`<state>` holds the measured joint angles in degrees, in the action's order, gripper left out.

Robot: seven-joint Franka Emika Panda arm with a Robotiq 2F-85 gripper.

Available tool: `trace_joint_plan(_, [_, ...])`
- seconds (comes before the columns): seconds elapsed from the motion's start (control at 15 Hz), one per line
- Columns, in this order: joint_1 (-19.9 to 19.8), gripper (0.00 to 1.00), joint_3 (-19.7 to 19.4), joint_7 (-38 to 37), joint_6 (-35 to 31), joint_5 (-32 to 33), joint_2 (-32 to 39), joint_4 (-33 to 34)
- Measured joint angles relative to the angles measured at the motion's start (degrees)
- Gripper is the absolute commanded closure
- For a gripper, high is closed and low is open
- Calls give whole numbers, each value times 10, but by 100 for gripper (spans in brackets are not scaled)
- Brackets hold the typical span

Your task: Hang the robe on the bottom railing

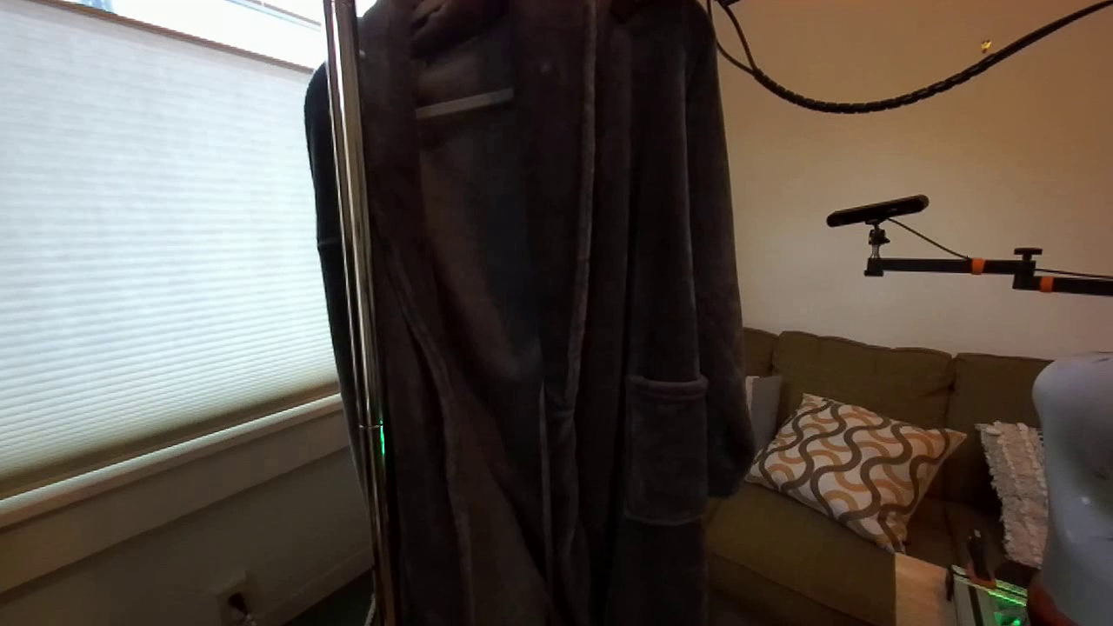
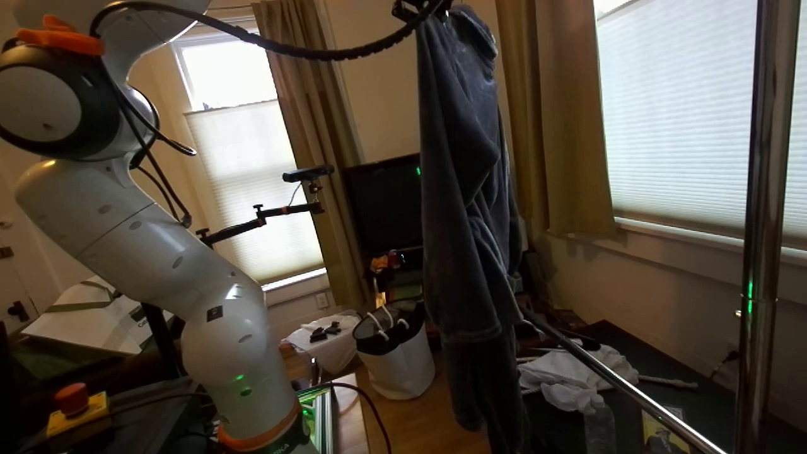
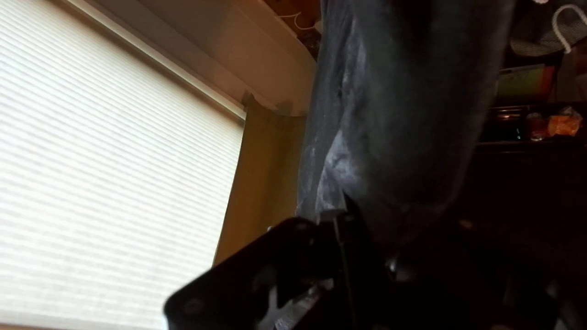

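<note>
Grpr (image 3: pixel 340 219): closed up, robe (image 2: pixel 463 183) hanging below it, exact grip pt too dark to tell | robe: upper part well above rail (image 2: pixel 624 374), lower part beside rail's far end in an exterior view; touching or apart, can't tell

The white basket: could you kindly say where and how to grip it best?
I'd take a rope handle from above: the basket stands upright, and the handle's slim loop is likely easy to clamp, whereas the broad, round body looks too wide to pinch. In an exterior view the robe hangs by the basket's right edge, so favour the left.
</note>
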<state>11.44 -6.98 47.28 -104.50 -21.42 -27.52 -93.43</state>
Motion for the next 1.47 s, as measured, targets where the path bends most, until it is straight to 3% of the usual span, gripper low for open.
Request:
trace_joint_plan(0.47, [-4,97,2,-42,-5,-10,-7,1])
trace_joint_plan(1.47, [-7,98,6,-271,-83,-39,-17,2])
